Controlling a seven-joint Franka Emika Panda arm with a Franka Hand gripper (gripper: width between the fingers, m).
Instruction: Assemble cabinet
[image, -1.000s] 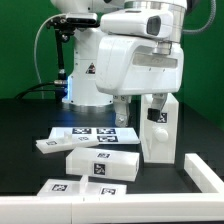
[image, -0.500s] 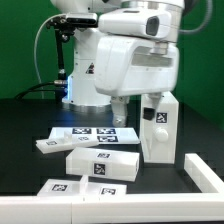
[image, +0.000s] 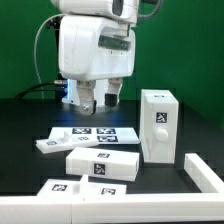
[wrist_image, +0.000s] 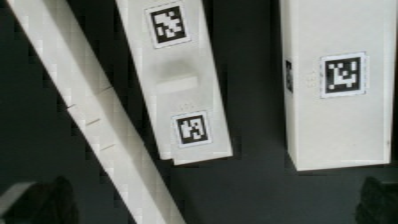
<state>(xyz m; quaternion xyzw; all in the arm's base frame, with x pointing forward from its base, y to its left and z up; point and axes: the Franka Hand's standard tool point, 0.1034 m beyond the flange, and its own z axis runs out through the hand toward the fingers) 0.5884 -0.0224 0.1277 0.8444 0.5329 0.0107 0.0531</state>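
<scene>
The gripper hangs empty, jaws spread wide. Below it the cabinet's slabs lie crowded beside the marker board; the box stands apart, off to its side. On descent a finger could land on a neighbouring slab and knock it askew.

wrist view | black table | narrow white slab: two square tags, a step across it between them | wider white slab just beside it, dark gap between, one tag on top, another on its side | long white bar slanting along the narrow slab's other side
</scene>
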